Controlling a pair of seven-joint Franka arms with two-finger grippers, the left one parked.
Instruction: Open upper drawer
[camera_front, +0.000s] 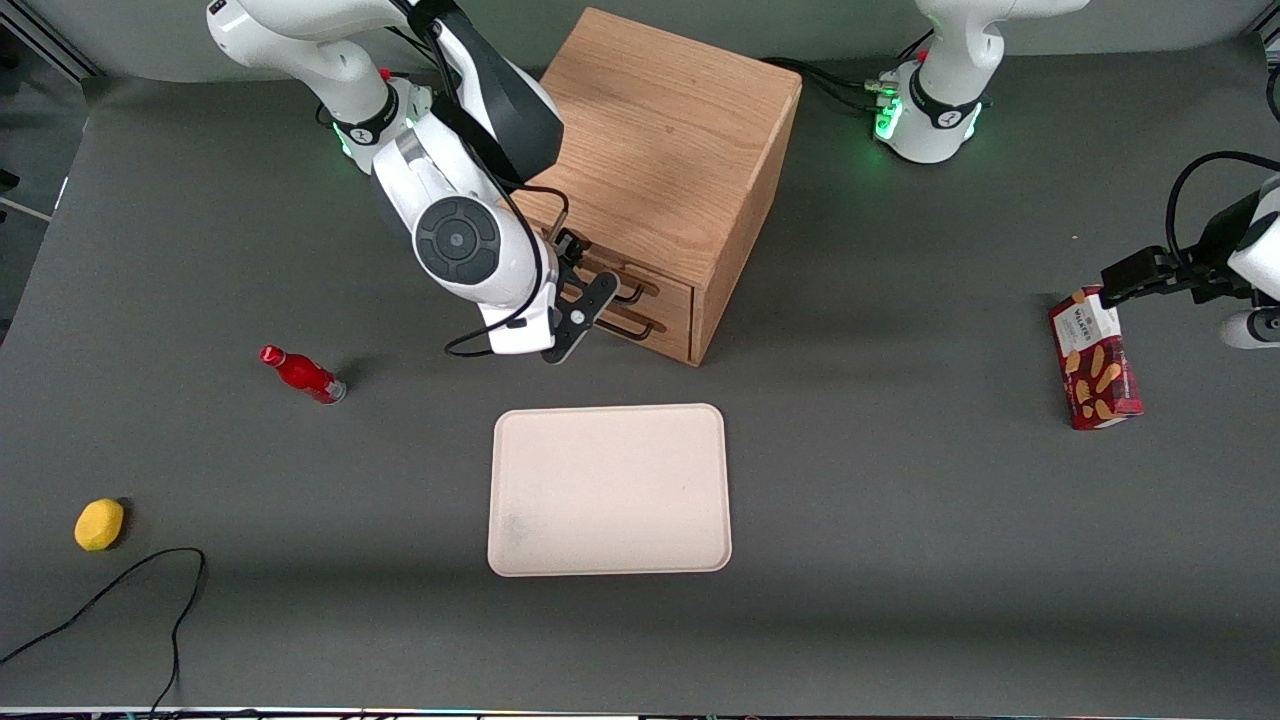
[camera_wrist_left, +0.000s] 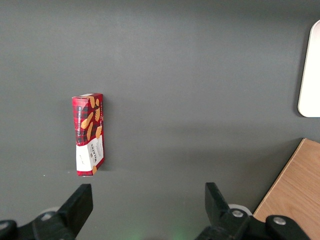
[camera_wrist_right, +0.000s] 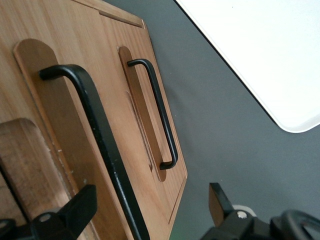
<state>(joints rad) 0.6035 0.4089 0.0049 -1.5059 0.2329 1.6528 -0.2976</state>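
The light-oak cabinet (camera_front: 670, 140) stands at the back of the table, its front turned toward the working arm's end. The upper drawer (camera_front: 668, 290) looks shut, and its black bar handle (camera_front: 630, 293) lies just above the lower drawer's handle (camera_front: 632, 326). My gripper (camera_front: 585, 300) is right in front of these handles. In the right wrist view the gripper (camera_wrist_right: 150, 200) is open. The upper drawer's handle (camera_wrist_right: 95, 125) runs between the fingers, nearer to one finger (camera_wrist_right: 80, 205), and neither touches it. The lower handle (camera_wrist_right: 157, 115) sits past it.
A cream tray (camera_front: 610, 490) lies nearer the front camera than the cabinet. A red bottle (camera_front: 302, 374), a yellow lemon (camera_front: 99, 524) and a black cable (camera_front: 130, 580) lie toward the working arm's end. A red biscuit box (camera_front: 1095, 358) lies toward the parked arm's end.
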